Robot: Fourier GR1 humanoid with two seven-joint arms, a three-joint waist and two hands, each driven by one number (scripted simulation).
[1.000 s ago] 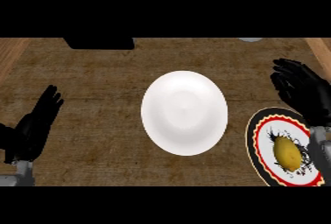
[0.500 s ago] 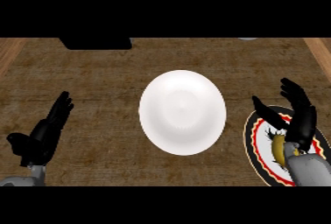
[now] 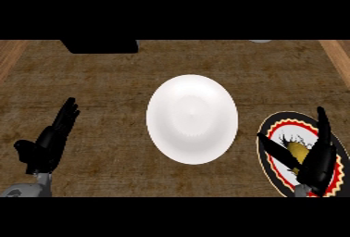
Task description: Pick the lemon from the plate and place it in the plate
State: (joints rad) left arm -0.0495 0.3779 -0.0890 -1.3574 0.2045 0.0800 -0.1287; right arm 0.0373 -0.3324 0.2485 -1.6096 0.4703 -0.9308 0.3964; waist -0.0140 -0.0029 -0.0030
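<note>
Shows the right hand (image 3: pixel 315 164) lower than before, open (spread wide) and flanking the yellow lemon (image 3: pixel 298 149) on the black-rimmed patterned plate (image 3: pixel 271 126). Leaves the open left hand (image 3: pixel 49 143) barely moved at far left.

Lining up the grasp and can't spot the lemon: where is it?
Head view, far right: the lemon lies on the patterned plate, right of the white plate, showing between the thumb and fingers of the open right hand.

We hold our left hand (image 3: pixel 49 143) open left of the white plate (image 3: pixel 192 92), fingers straight. Our right hand (image 3: pixel 317 161) is right of it, fingers straight, thumb spread.
</note>
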